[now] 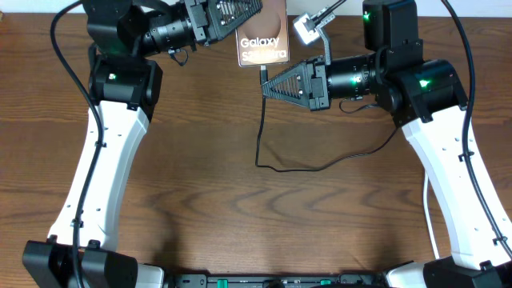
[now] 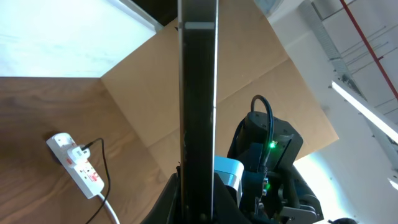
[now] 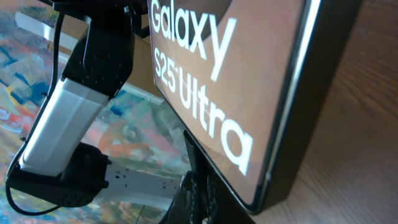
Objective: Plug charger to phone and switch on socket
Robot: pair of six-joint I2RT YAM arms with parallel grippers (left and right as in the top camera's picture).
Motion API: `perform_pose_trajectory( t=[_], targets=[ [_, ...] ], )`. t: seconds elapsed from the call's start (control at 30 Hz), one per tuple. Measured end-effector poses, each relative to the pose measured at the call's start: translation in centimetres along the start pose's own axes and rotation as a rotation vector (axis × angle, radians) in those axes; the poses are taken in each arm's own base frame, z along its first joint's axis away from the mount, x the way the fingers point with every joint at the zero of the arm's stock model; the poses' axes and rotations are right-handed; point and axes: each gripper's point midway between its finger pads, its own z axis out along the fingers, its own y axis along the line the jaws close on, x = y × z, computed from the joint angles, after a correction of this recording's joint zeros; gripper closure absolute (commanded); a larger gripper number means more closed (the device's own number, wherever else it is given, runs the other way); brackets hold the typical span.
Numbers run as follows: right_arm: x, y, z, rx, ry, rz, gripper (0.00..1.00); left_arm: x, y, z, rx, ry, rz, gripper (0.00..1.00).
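The phone (image 1: 263,44), a brownish slab with white Galaxy lettering, is held up at the back of the table by my left gripper (image 1: 236,20), which is shut on its far end. In the left wrist view the phone (image 2: 198,93) stands edge-on between the jaws (image 2: 198,202). My right gripper (image 1: 268,85) is at the phone's near edge, shut on the charger (image 1: 259,136), a thin black cable that hangs down and loops right. In the right wrist view the fingers (image 3: 200,190) are just short of the phone's (image 3: 205,81) lower edge; the connector tip is hidden. The white socket (image 1: 307,29) lies behind.
The socket strip (image 2: 74,163) shows red switches, a white plug and a white cord. A cardboard sheet (image 2: 155,93) stands past the wooden table (image 1: 200,176). The cable's slack lies across the table's middle.
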Motion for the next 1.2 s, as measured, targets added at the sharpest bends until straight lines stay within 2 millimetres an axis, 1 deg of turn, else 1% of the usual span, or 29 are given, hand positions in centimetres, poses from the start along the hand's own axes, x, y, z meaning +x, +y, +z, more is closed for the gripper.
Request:
perform_pose_trajectory(
  t=[0.43,1.2],
  targets=[
    [-0.22,-0.31,-0.40,0.007,-0.010,0.004,0.99,-0.08,0.01,-0.06,-0.001,-0.003,0.006,0.93],
    [-0.82,-0.12,-0.39,-0.001,-0.027,-0.021,0.99,-0.29,0.31,-0.32,-0.011,-0.011,-0.004,0.92]
  ],
)
